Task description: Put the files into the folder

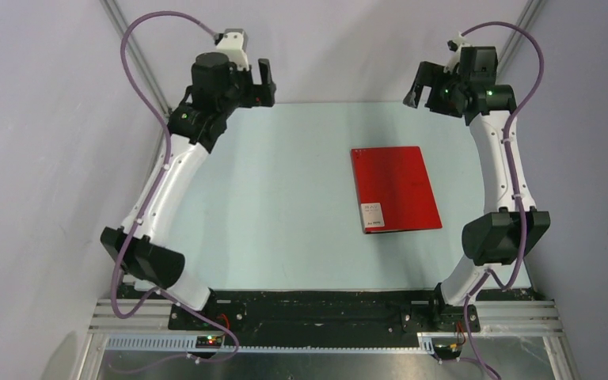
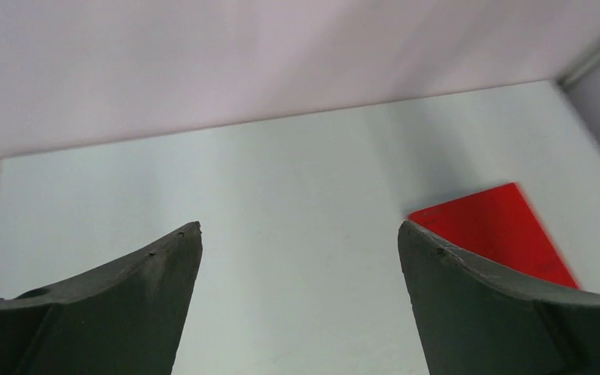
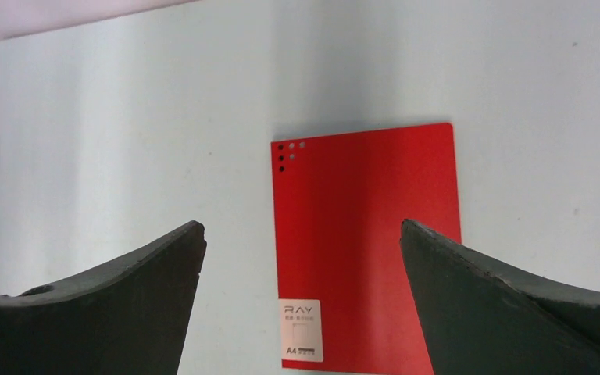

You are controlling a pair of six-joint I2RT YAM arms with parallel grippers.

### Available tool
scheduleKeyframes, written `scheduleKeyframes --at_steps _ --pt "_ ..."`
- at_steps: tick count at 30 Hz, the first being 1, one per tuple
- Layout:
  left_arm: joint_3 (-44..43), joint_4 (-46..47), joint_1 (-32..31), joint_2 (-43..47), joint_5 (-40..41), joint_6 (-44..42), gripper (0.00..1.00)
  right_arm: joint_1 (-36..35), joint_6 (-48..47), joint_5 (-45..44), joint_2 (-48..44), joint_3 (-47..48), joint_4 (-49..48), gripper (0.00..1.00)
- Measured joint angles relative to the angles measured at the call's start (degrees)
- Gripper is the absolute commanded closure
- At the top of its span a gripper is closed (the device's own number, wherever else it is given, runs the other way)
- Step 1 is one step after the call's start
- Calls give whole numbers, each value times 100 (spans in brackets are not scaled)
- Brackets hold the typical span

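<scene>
The red folder [image 1: 395, 189] lies shut and flat on the pale table, right of the middle, its small white label [image 1: 372, 214] at the near left corner. No files show in any view. My left gripper [image 1: 264, 84] hangs open and raised at the far left, well away from the folder; in its wrist view only a red folder corner [image 2: 504, 229] shows beside the right finger. My right gripper [image 1: 416, 85] is open and raised at the far right, and its wrist view looks down on the folder [image 3: 363, 242] with nothing between the fingers.
The pale table [image 1: 285, 198] is walled by white panels at the back and sides. A black mounting rail [image 1: 317, 307] with both arm bases runs along the near edge. Purple cables loop over both arms.
</scene>
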State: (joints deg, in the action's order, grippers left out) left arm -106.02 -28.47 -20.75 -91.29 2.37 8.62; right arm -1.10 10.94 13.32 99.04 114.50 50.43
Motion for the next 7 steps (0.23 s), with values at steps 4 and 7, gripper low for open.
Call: scheduleKeyframes --at_steps 4,7 --pt "531 -254 35 289 752 -249 0 -131 2 -479 -83 -7 -192 0" --pt "883 -466 83 291 1224 -396 0 -157 -20 -584 -214 -133 -487 1"
